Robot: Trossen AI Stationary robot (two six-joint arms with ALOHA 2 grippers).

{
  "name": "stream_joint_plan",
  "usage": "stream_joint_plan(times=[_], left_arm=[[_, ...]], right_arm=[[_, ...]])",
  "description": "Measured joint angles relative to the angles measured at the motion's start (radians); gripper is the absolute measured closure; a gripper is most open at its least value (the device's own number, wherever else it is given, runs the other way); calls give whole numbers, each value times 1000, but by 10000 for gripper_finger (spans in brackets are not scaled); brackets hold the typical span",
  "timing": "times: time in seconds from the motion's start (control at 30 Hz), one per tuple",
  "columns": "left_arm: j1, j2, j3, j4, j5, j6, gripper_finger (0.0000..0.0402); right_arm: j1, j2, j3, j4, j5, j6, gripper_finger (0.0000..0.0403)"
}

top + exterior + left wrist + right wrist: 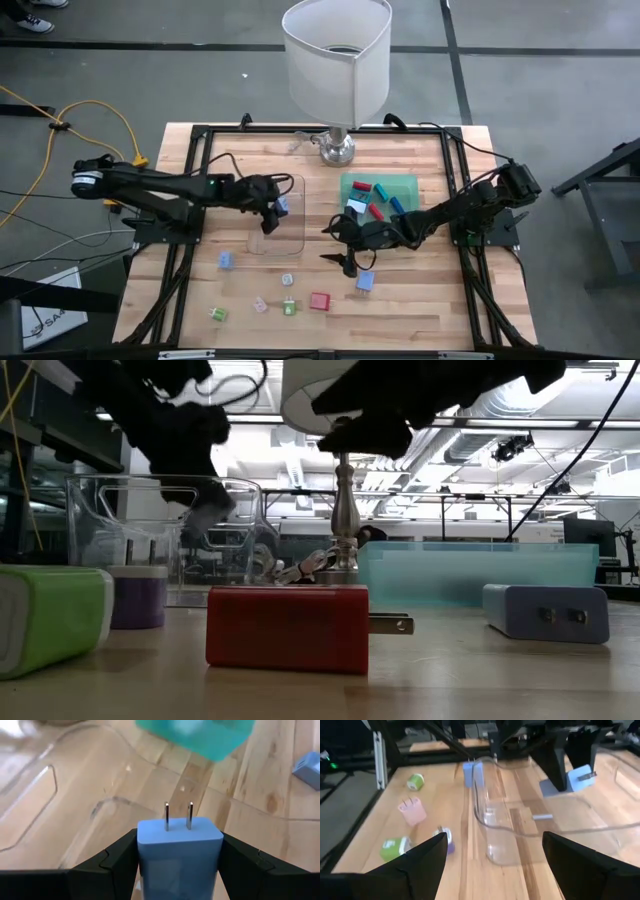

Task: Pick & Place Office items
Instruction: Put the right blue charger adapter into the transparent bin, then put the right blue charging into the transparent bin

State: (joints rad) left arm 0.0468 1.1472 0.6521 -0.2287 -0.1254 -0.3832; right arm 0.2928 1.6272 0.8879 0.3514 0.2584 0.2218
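Note:
My left gripper (274, 208) hangs over the clear plastic tray (292, 232), shut on a pale blue plug block (180, 850) with two metal prongs. My right gripper (345, 248) stands open above the table's middle with nothing between its fingers (420, 862). The green tray (408, 182) at the far right holds several small pieces. Loose on the wood near the front lie a red block (320, 300), a blue block (365, 282), a pale blue block (226, 260), a pink piece (260, 303) and two green pieces (218, 313), (289, 307). My left gripper pinches the pale blue plug block by its two opposite side faces (141, 855) between its two fingers. The fingers slant downward from the table's left. The block's prongs (178, 816) point forward, away from the wrist. The block is lifted clear, above the clear tray's floor.
A table lamp with a white shade (338, 60) stands on its metal base (337, 150) at the far middle edge. A black frame (190, 180) runs around the tabletop. Bare wood lies between the clear tray and the loose pieces at the front.

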Motion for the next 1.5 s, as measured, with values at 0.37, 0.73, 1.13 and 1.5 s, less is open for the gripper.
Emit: stream_joint_plan(times=[0.37,0.73,1.13,1.5], left_arm=[[75,131,97,-195,101,96,183],[68,258,117,-248,135,124,183],[68,261,117,-250,131,124,170],[68,261,117,-246,131,128,130]], right_arm=[[0,0,0,-65,0,47,90],[0,0,0,-73,-6,47,90],[0,0,0,-72,-6,47,90],[0,0,0,-72,-7,48,90]])
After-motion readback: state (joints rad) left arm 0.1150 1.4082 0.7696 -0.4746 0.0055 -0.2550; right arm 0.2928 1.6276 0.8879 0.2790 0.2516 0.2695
